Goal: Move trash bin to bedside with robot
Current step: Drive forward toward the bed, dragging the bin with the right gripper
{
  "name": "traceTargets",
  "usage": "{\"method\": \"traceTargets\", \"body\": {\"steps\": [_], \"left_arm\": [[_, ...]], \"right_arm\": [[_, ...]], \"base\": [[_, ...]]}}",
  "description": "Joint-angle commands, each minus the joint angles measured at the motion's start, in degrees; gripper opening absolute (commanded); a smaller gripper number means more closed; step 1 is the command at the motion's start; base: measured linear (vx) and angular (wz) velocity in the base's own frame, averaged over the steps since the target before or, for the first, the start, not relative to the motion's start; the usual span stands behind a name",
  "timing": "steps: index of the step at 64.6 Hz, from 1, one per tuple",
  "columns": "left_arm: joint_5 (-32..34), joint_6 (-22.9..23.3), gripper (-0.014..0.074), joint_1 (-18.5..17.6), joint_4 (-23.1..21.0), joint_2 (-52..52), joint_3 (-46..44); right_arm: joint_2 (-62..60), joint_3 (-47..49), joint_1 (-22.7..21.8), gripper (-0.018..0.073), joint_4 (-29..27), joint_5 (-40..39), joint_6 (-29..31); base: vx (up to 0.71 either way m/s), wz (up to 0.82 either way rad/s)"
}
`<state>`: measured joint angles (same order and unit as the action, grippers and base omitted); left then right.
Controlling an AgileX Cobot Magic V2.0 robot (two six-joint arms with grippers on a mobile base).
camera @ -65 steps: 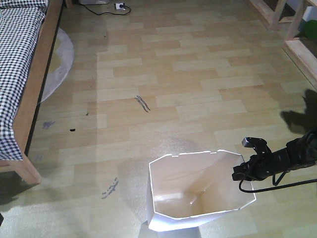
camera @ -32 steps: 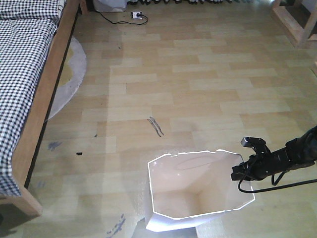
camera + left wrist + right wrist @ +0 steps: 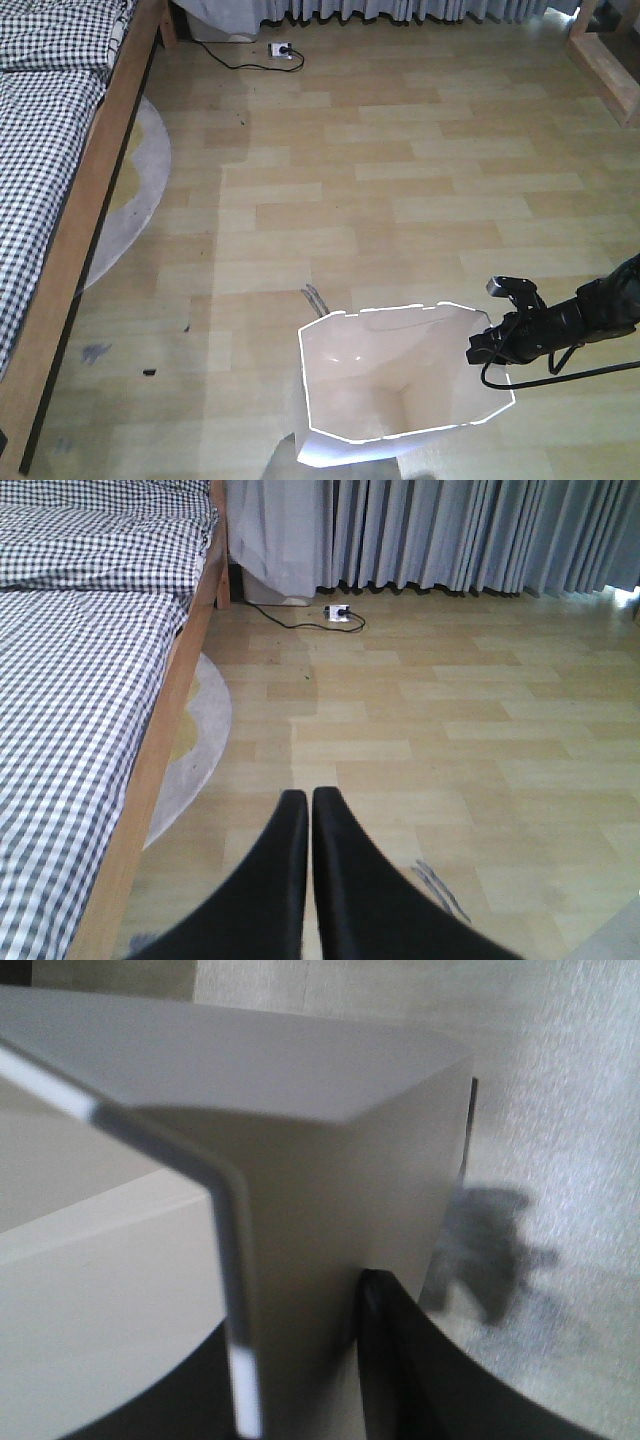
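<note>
The white trash bin (image 3: 345, 375) is held above the wood-plank floor (image 3: 400, 180) at the lower middle of the front view. Its open top faces you and its cream inside shows. Your right gripper (image 3: 482, 347) comes in from the right edge on a thin black arm (image 3: 590, 312) and meets the bin's right rim. In the right wrist view the bin's wall sits between the two black fingers, so this claw is clamped on the bin. The bed (image 3: 45, 150), with black-and-white checked bedding and a light wooden frame, runs down the left edge, well apart from the bin. A round grey rug (image 3: 145, 180) shows from under it. In the left wrist view your left gripper (image 3: 308, 815) has its fingers pressed together, holding nothing, above the floor beside the bed. Grey curtains (image 3: 450, 530) span the top of that view.
</note>
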<state>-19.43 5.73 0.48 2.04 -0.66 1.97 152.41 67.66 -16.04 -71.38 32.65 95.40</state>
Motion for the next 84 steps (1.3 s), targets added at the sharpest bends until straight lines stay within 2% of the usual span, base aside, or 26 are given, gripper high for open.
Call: {"method": "traceTargets", "body": {"steps": [1,84], "left_arm": [[4.2,0.2,-0.0006,-0.1,-0.1,1.0,0.2],[4.2,0.2,-0.0006,-0.1,-0.1,1.0,0.2]], "right_arm": [[-4.5,0.5,-0.1,-0.0002,-2.2,12.3,-0.2],[-4.5,0.5,-0.1,-0.0002,-2.2,12.3,-0.2]], "base": [[0.43,0.00],[0.43,0.03]]}}
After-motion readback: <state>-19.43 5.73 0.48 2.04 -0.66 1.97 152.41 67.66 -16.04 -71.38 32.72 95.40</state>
